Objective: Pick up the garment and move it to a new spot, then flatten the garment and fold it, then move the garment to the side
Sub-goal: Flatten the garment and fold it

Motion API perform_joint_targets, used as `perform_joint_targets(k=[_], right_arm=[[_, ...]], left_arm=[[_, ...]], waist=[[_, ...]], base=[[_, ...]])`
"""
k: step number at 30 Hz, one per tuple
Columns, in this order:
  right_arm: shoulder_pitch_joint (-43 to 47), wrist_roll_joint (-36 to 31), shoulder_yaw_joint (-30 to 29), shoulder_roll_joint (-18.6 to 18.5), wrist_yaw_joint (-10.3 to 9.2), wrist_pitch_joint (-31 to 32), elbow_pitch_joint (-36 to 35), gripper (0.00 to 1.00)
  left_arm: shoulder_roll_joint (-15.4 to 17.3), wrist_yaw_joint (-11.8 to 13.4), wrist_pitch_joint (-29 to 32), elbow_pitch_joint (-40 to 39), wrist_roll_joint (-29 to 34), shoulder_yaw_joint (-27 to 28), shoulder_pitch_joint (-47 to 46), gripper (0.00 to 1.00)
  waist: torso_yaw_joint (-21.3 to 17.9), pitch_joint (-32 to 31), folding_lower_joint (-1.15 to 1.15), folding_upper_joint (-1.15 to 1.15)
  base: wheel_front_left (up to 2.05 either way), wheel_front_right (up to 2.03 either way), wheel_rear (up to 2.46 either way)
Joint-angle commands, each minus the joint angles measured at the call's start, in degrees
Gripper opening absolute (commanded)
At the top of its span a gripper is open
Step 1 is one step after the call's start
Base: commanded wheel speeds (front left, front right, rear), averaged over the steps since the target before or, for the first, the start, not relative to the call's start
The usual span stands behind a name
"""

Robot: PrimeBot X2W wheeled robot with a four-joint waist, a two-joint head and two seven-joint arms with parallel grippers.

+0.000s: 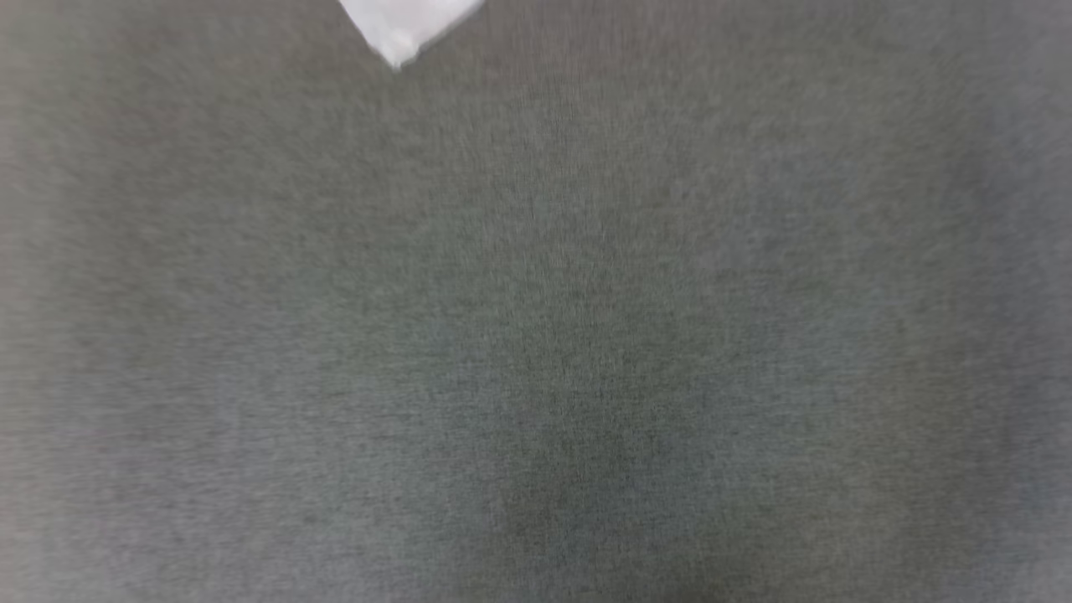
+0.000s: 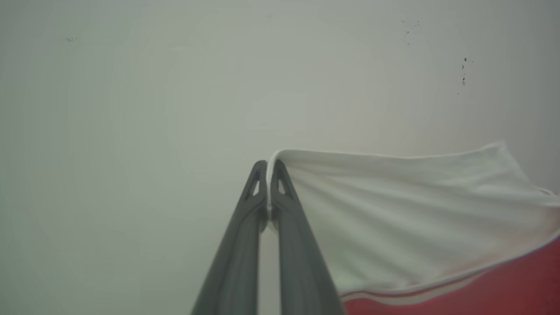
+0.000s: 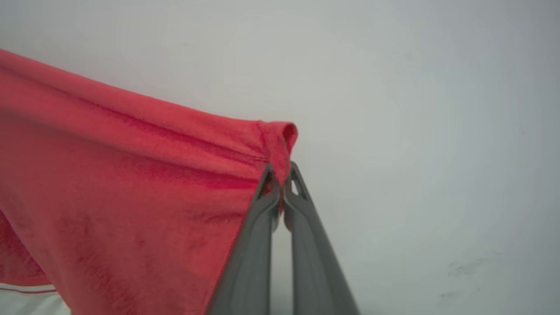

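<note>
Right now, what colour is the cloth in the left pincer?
White: the left pincer holds the garment by a white part. Best in the left wrist view.

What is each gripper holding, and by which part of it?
The left gripper is shut on the garment at the edge of its white part. The right gripper is shut on a bunched red edge of it.

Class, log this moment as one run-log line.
left gripper: shut on garment, white sleeve edge | right gripper: shut on garment, red edge | head view: blurred, grey surface
</note>
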Motion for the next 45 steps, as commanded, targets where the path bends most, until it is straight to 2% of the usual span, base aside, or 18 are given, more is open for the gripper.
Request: perform_joint_targets(k=[1, 10, 17, 21, 24, 28, 32, 34, 38, 43, 45], right_arm=[[-2.2, -0.75, 0.12, 0.21, -0.12, -1.44, 1.2, 0.0], [-8.09, -1.04, 2.72, 1.44, -0.11, -7.38, 8.26, 0.0], [-8.25, 1.37, 5.64, 0.63, -0.11, -11.06, 16.04, 0.0], [-4.53, 3.51, 8.36, -0.24, -0.11, -12.57, 18.94, 0.0], [0.28, 5.85, 10.94, -1.22, -0.11, -14.21, 20.17, 0.0], [10.86, 9.17, 14.31, -2.45, -0.12, -15.27, 20.1, 0.0], [22.48, 12.95, 16.45, -4.7, -0.13, -15.32, 16.96, 0.0], [28.64, 14.51, 17.07, -5.7, -0.14, -14.71, 14.89, 0.0], [40.68, 17.18, 16.83, -7.28, -0.14, -12.3, 9.4, 0.0], [55.34, 18.53, 14.64, -8.69, -0.14, -8.69, 0.72, 0.0], [60.88, 18.06, 13.28, -8.94, -0.14, -7.09, -2.78, 0.0]], left_arm=[[0.16, -0.35, -0.53, 1.36, 0.24, 0.38, -2.34, 0.0], [-1.49, -2.6, -4.16, 7.65, -1.15, 0.69, -5.14, 0.0], [-3.72, -5.47, -7.63, 14.65, -3.29, 0.85, -1.7, 0.0], [-4.54, -7.4, -9.31, 17.56, -4.87, 0.76, 2.37, 0.0], [-4.5, -8.52, -10.8, 18.99, -6.44, 1.01, 8.93, 0.0], [-4.7, -9.33, -12.18, 18.62, -9.23, 1.65, 21.32, 0.0], [-5.28, -9.56, -12.76, 16.26, -11.27, 1.65, 35.41, 0.0], [-5.5, -8.97, -12.85, 14.27, -11.99, 1.74, 42.64, 0.0], [-5.45, -6.14, -12.26, 8.33, -13.24, 2.0, 55.56, 0.0], [-4.36, 0.09, -9.08, -3.87, -15.12, 2.61, 72.28, 0.0], [-3.49, 3.38, -7.51, -9.73, -15.32, 2.9, 78.61, 0.0]], waist=[[-0.79, 7.48, -0.01, 0.0], [0.34, 13.45, -0.01, 0.0], [1.69, 12.86, -0.01, 0.0], [2.49, 10.24, -0.01, 0.0], [2.76, 5.85, -0.01, 0.0], [3.28, -1.11, -0.01, 0.0], [3.99, -8.48, -0.01, 0.0], [4.09, -11.61, -0.01, 0.0], [4.18, -17.11, -0.01, 0.0], [3.81, -22.84, -0.01, 0.0], [3.68, -24.61, -0.01, 0.0]], base=[[0.0, 0.0, 0.0], [0.0, 0.0, 0.0], [0.0, 0.0, 0.0], [0.0, 0.0, 0.0], [0.0, 0.0, 0.0], [0.0, 0.0, 0.0], [0.0, 0.0, 0.0], [0.0, 0.0, 0.0], [0.0, 0.0, 0.0], [0.0, 0.0, 0.0], [0.0, 0.0, 0.0]])
